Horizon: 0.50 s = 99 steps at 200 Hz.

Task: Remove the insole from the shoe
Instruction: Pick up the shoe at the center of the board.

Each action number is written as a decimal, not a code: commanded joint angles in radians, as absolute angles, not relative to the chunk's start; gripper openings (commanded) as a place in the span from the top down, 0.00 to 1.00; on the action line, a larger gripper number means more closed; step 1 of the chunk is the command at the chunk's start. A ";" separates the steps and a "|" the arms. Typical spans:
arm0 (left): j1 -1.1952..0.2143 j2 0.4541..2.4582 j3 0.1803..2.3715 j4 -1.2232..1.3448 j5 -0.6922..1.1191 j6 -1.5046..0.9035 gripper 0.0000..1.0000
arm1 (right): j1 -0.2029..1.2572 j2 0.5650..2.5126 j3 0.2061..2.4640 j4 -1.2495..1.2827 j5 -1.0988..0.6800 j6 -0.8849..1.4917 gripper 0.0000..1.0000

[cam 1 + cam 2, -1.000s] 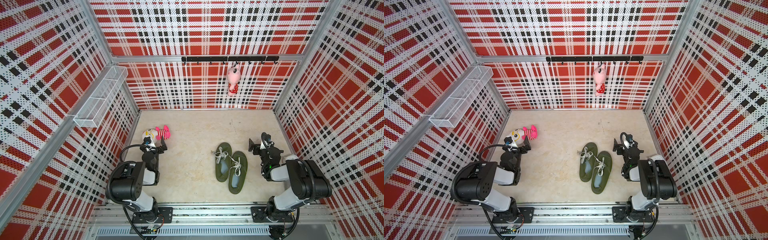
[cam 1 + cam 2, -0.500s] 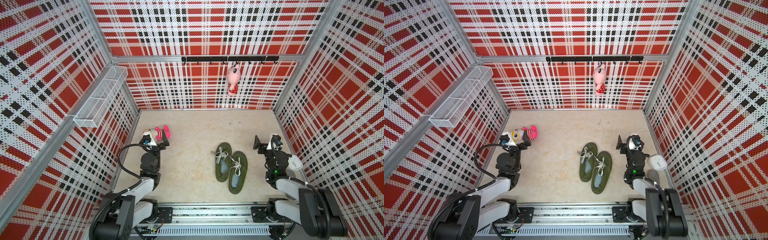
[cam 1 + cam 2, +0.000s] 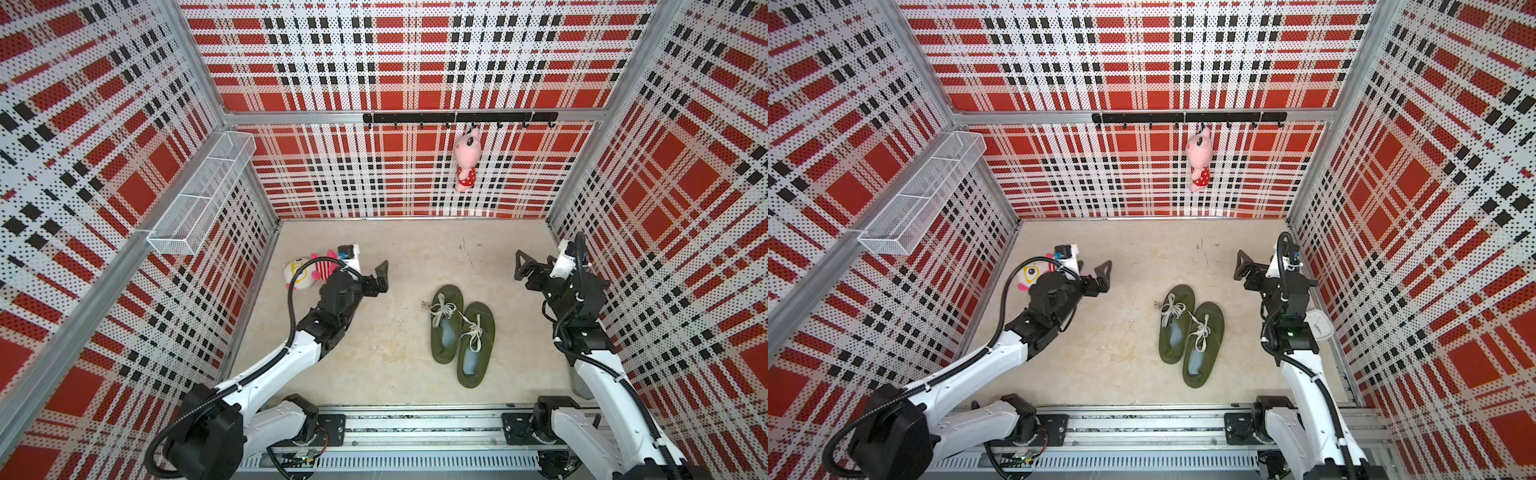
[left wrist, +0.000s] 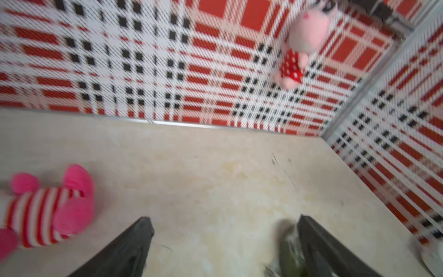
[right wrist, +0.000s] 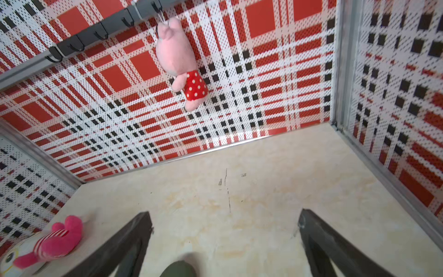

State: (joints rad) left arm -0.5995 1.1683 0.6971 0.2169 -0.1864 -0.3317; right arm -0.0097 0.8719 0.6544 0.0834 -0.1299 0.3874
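Two green shoes lie side by side mid-floor, toes toward the back wall, pale insoles inside, between the wide-open, empty left gripper and the equally wide, slightly nearer right gripper.

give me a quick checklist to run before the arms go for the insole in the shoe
1. The left gripper is open and empty: ok.
2. The right gripper is open and empty: ok.
3. The green shoes lie flat, side by side, openings up: ok.
4. The pale insole shows from above inside the shoe: ok.
5. The laces are loose enough to let the insole out: cannot tell.
6. The striped toy lies apart from the shoes, beside the left arm: ok.
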 commanded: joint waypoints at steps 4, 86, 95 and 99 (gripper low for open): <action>-0.750 1.239 0.830 -0.035 -0.152 -0.410 0.02 | 0.000 0.898 0.686 -0.032 -0.195 0.448 0.00; -0.910 1.514 1.050 -0.191 -0.035 -0.515 0.03 | 0.002 0.893 0.637 0.051 -0.157 0.518 0.00; -0.910 1.541 1.054 -0.179 -0.017 -0.520 0.03 | 0.002 0.887 0.631 0.051 -0.154 0.521 0.00; -0.909 1.554 1.055 -0.174 -0.011 -0.522 0.04 | 0.002 0.887 0.629 0.050 -0.152 0.522 0.00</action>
